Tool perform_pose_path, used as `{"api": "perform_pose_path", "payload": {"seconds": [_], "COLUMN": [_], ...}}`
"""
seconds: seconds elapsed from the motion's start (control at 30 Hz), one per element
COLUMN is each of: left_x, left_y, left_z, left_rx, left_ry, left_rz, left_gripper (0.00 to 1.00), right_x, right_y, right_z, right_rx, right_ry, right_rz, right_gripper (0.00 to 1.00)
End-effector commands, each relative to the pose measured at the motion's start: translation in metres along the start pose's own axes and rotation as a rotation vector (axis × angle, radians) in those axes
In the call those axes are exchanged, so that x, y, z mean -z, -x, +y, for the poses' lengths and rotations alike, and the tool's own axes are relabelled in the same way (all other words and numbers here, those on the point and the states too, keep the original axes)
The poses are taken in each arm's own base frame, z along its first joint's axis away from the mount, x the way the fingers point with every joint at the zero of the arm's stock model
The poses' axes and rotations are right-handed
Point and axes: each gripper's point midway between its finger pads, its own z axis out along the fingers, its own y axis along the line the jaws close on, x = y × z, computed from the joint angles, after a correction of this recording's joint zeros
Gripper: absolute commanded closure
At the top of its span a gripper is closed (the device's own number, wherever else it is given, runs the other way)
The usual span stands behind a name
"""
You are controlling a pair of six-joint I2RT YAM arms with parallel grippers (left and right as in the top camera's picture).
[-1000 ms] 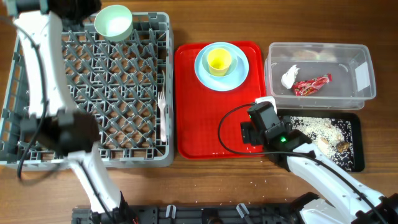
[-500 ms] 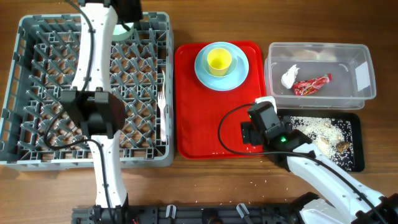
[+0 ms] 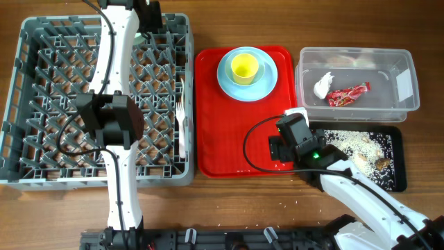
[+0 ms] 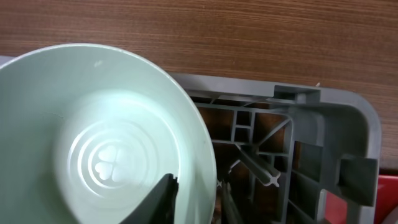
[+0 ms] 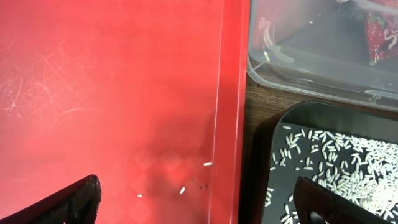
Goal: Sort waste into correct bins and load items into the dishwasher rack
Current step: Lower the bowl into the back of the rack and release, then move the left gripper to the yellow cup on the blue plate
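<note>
In the left wrist view my left gripper (image 4: 198,202) is closing on the rim of a pale mint-green bowl (image 4: 93,143), one finger inside and one outside, at the back right corner of the grey dishwasher rack (image 4: 311,143). Overhead, the left gripper (image 3: 147,17) hides that bowl. A white fork (image 3: 180,118) lies in the rack (image 3: 41,104). The blue plate (image 3: 267,78) carries the yellow cup (image 3: 244,67). My right gripper (image 3: 277,147) hangs open and empty over the red tray's right edge. The clear tub (image 3: 409,76) holds the red wrapper (image 3: 348,94) and tissue (image 3: 322,85).
The red serving tray (image 3: 222,132) lies between the rack and the bins, with a few rice grains (image 5: 183,190) near its right edge. The black tray (image 3: 397,173) holds scattered rice scraps (image 3: 354,142). A black cable loops over the red tray beside the right arm.
My left arm swung from the rack's left side to its back right corner, and its jaws are still closing on the bowl's rim. The right arm has not moved.
</note>
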Motion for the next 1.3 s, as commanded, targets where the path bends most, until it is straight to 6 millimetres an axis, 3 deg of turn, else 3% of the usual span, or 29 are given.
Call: {"api": "perform_pose_path", "payload": {"seconds": [0.0, 0.07, 0.13, 0.2, 0.23, 0.27, 0.3, 0.37, 0.43, 0.5, 0.6, 0.73, 0.83, 0.93, 1.0, 1.1, 1.17, 1.2, 1.23, 1.27], "left_x": [-0.007, -0.007, -0.004, 0.02, 0.045, 0.073, 0.105, 0.166, 0.205, 0.222, 0.216, 0.183, 0.147, 0.111, 0.091, 0.076, 0.064, 0.058, 0.054, 0.052], "left_y": [-0.002, -0.002, 0.0, 0.008, 0.015, 0.022, 0.026, 0.02, 0.005, -0.01, -0.031, -0.039, -0.048, -0.062, -0.067, -0.067, -0.072, -0.076, -0.079, -0.08], "left_z": [0.003, 0.004, 0.018, 0.029, 0.027, 0.017, -0.007, -0.038, -0.044, -0.041, -0.042, -0.061, -0.063, -0.055, -0.04, -0.008, 0.019, 0.028, 0.034, 0.04], "left_rx": [-0.01, -0.01, -0.009, -0.006, 0.021, 0.067, 0.075, 0.085, 0.13, 0.116, 0.108, 0.172, 0.226, 0.254, 0.303, 0.346, 0.372, 0.377, 0.382, 0.388], "left_ry": [0.012, 0.02, 0.101, 0.156, 0.133, 0.039, -0.161, -0.542, -0.848, -1.059, -1.238, -1.442, -1.509, -1.502, -1.49, -1.418, -1.329, -1.286, -1.258, -1.241], "left_rz": [0.01, 0.008, -0.004, -0.036, -0.073, -0.112, -0.129, -0.108, -0.024, 0.037, 0.118, 0.177, 0.192, 0.195, 0.196, 0.178, 0.179, 0.188, 0.196, 0.197], "left_gripper": [0.87, 0.96, 0.96, 0.96, 0.96, 0.96, 0.96, 0.96, 0.96, 0.96, 0.96, 0.96, 0.96, 0.96, 0.96, 0.95, 0.84, 0.58, 0.4, 0.3], "right_x": [0.001, 0.001, 0.001, 0.001, 0.001, 0.001, 0.001, 0.001, 0.001, 0.001, 0.001, 0.001, 0.001, 0.001, 0.001, 0.001, 0.001, 0.001, 0.001, 0.001], "right_y": [0.003, 0.003, 0.003, 0.003, 0.003, 0.003, 0.003, 0.003, 0.003, 0.003, 0.003, 0.003, 0.003, 0.003, 0.003, 0.003, 0.003, 0.003, 0.003, 0.003], "right_z": [0.002, 0.002, 0.002, 0.002, 0.002, 0.002, 0.002, 0.002, 0.002, 0.002, 0.002, 0.002, 0.002, 0.002, 0.002, 0.002, 0.002, 0.002, 0.002, 0.002], "right_rx": [0.0, 0.0, 0.001, 0.001, 0.0, 0.001, 0.0, 0.001, 0.001, 0.001, 0.001, 0.0, 0.0, 0.0, 0.0, 0.001, 0.001, 0.0, 0.001, 0.0], "right_ry": [0.01, 0.01, 0.01, 0.01, 0.01, 0.01, 0.01, 0.01, 0.011, 0.01, 0.011, 0.01, 0.01, 0.01, 0.01, 0.01, 0.01, 0.01, 0.01, 0.01], "right_rz": [-0.006, -0.006, -0.006, -0.006, -0.006, -0.006, -0.006, -0.006, -0.006, -0.006, -0.006, -0.006, -0.006, -0.006, -0.006, -0.006, -0.006, -0.006, -0.006, -0.006], "right_gripper": [0.0, 0.0, 0.0, 0.0, 0.0, 0.0, 0.0, 0.0, 0.0, 0.0, 0.0, 0.0, 0.0, 0.0, 0.0, 0.0, 0.0, 0.0, 0.0, 0.0]}}
